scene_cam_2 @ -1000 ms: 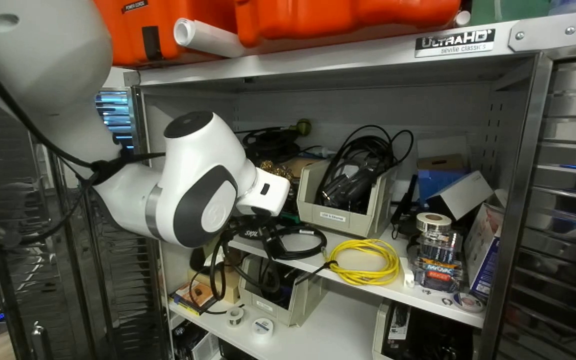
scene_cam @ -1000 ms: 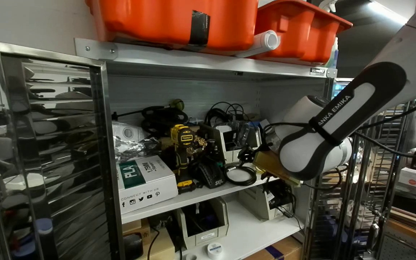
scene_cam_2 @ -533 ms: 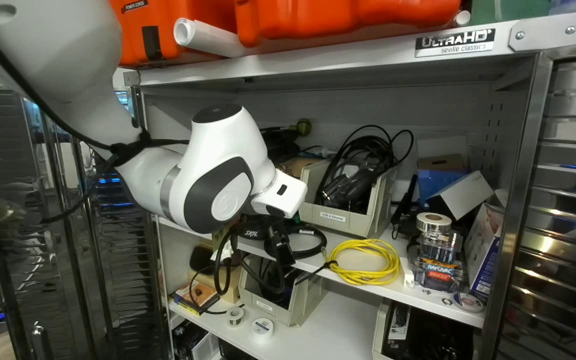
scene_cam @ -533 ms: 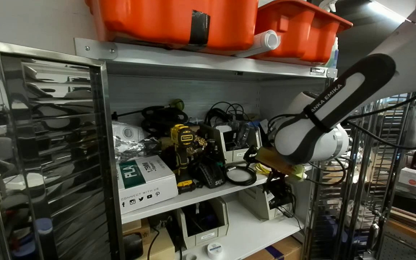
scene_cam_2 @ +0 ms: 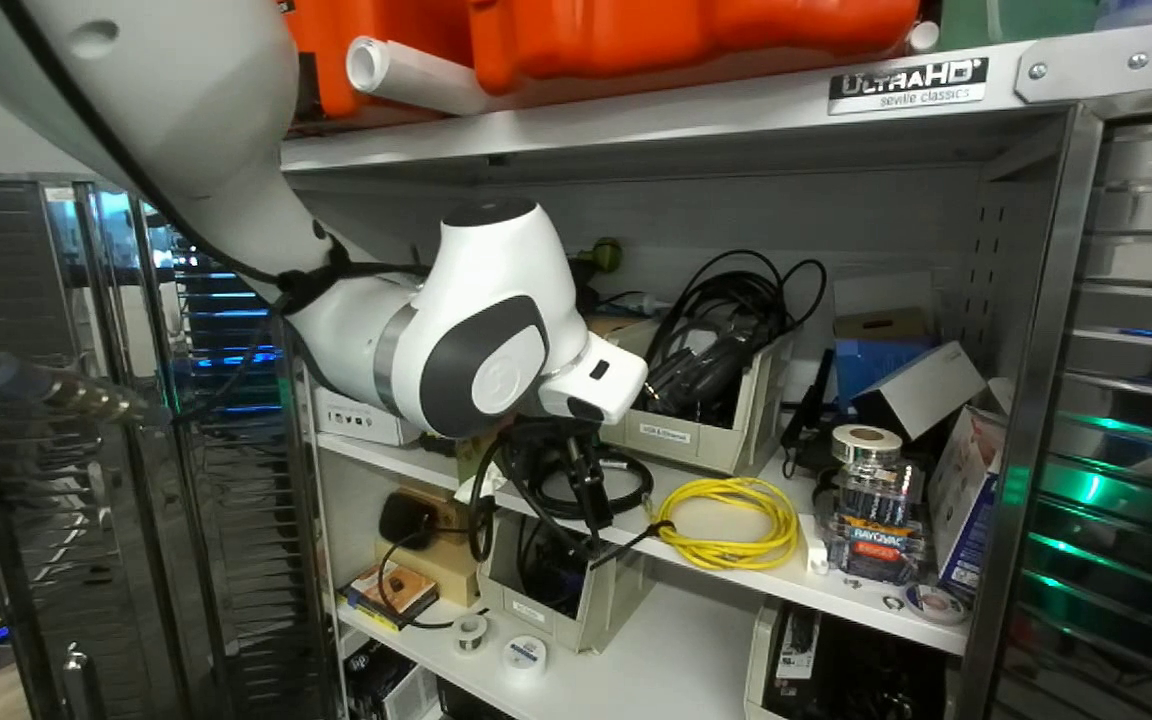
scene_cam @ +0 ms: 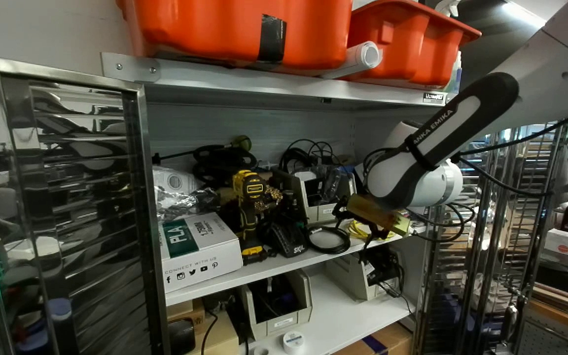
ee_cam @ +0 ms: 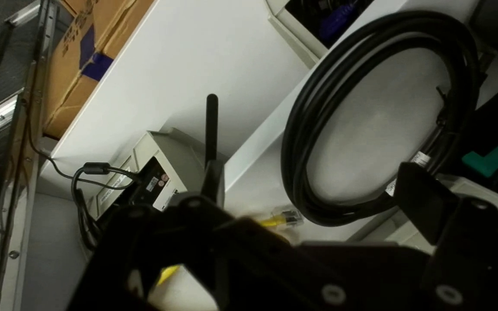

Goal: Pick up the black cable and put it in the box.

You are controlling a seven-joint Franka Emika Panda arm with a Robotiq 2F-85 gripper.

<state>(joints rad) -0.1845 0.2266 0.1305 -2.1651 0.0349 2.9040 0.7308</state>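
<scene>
Gripper [ee_cam: 316, 190]: matte blk, angular linkage; jaws spread well apart; contact w/ cable, can't tell.
Black cable [ee_cam: 295, 155]: rnd coil, several loops, smooth jacket, wht printed tag [ee_cam: 420, 159]; lies on upper shelf [ee_cam: 374, 108], smooth wht.
Yellow cable [scene_cam_2: 786, 525]: rnd coil, glossy; same shelf, nr black one.
Plastic bin [scene_cam_2: 716, 452]: grey-beige, labelled, blk cords [scene_cam_2: 676, 335] inside; same shelf, behind black coil in both ext. views.
PLA carton [scene_cam: 215, 266]: rect., wht card, grn panel; same shelf.
</scene>
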